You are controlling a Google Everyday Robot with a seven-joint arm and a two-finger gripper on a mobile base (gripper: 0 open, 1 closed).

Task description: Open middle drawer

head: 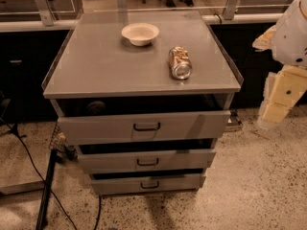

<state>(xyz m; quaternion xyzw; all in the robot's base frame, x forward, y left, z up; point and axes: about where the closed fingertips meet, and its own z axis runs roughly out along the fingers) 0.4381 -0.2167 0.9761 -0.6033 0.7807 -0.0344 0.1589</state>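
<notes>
The grey metal cabinet (pixel 96 66) stands in the middle of the camera view with three stacked drawer fronts. The middle drawer (pixel 105 163) is the in-between one, with a small dark loop handle (pixel 147 162) at its centre. A dark gap shows along its top edge, and it sits slightly behind the top drawer front. My gripper (pixel 276 107) hangs at the right edge of the view below the white arm body (pixel 292 32). It is well to the right of the cabinet, above the top drawer's height, and touches nothing.
The top drawer (pixel 96 128) is the widest and stands out a little. The bottom drawer (pixel 115 185) is the narrowest. A white bowl (pixel 140 33) and a can lying on its side (pixel 180 62) rest on the cabinet top. A black stand leg (pixel 45 195) and cables lie on the floor at the left.
</notes>
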